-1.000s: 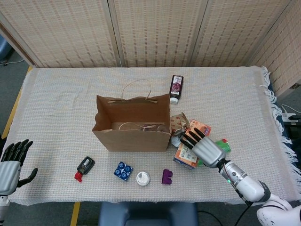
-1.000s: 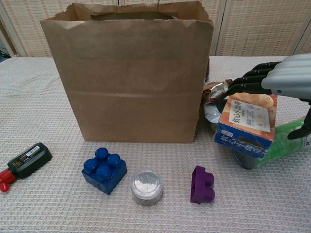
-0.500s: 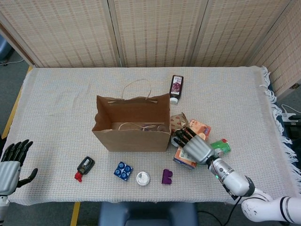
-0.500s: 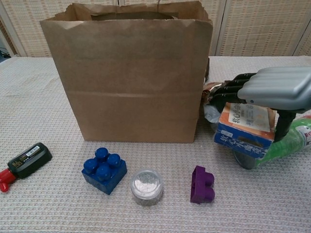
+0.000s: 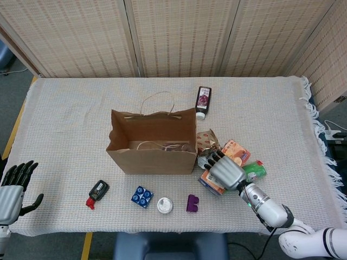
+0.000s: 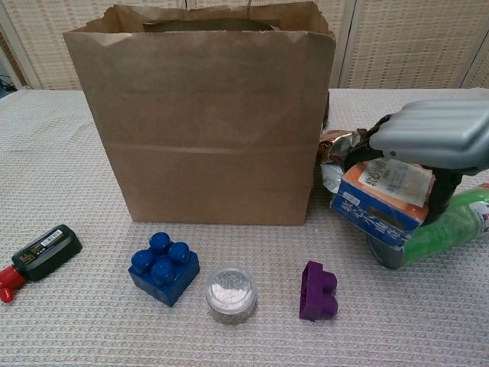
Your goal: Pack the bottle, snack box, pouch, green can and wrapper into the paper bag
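Two hands show: the left hand is held level off the table's near-left corner, fingers spread, holding nothing. Farther in, the right hand clamps from above on the snack box, tilted against the green can, just right of the upright paper bag.

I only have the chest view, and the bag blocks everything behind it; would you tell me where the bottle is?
Observer: The bottle lies flat on the table behind the bag, just past its far right corner, with its cap pointing toward the bag.
Operator: Thank you. Is anything in the bag?
Observer: In the head view I see only its own folded-in handle inside; none of the five items shows there.
Operator: And where is the left hand?
Observer: The left hand is off the table's near left corner, fingers apart, holding nothing.
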`<action>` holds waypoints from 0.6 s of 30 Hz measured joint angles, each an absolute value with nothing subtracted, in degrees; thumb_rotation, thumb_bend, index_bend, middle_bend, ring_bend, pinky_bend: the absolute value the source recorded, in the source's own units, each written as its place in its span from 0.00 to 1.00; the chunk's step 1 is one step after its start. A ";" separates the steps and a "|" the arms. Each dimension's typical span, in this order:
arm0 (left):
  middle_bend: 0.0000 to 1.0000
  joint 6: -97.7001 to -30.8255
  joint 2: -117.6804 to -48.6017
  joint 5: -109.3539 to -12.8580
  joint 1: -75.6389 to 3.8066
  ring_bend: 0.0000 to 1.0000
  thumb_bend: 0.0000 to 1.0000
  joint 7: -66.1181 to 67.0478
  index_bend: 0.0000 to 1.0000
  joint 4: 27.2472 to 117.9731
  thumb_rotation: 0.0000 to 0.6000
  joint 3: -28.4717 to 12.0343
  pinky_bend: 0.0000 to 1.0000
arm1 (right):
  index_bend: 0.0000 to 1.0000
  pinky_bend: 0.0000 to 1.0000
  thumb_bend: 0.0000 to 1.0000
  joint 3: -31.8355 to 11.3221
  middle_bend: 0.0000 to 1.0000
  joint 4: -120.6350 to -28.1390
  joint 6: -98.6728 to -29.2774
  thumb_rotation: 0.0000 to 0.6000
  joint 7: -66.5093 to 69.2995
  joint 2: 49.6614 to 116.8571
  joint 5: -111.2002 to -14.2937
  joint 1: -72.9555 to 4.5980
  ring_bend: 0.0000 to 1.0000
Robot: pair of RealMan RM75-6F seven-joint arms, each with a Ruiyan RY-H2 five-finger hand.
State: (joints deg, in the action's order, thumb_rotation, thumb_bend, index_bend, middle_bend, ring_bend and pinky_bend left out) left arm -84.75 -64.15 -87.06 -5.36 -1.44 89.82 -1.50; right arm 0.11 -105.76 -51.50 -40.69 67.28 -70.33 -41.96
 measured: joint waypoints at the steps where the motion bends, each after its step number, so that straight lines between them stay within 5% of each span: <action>1: 0.00 -84.75 -64.16 -87.06 -5.36 0.00 0.33 -1.39 0.00 89.82 1.00 -1.50 0.00 | 0.61 0.50 0.16 0.00 0.60 -106.02 -52.61 1.00 -39.34 66.49 -71.43 -41.45 0.59; 18: 0.00 -84.87 -64.33 -86.80 -5.32 0.00 0.33 -0.30 0.00 90.17 1.00 -1.60 0.00 | 0.62 0.50 0.16 -8.47 0.60 -110.26 -71.09 1.00 -25.82 55.28 -76.94 -34.64 0.59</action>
State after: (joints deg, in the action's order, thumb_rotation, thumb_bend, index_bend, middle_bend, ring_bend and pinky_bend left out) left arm -84.87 -64.33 -86.80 -5.32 -0.30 90.17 -1.60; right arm -8.47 -110.26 -71.09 -25.82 55.28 -76.94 -34.64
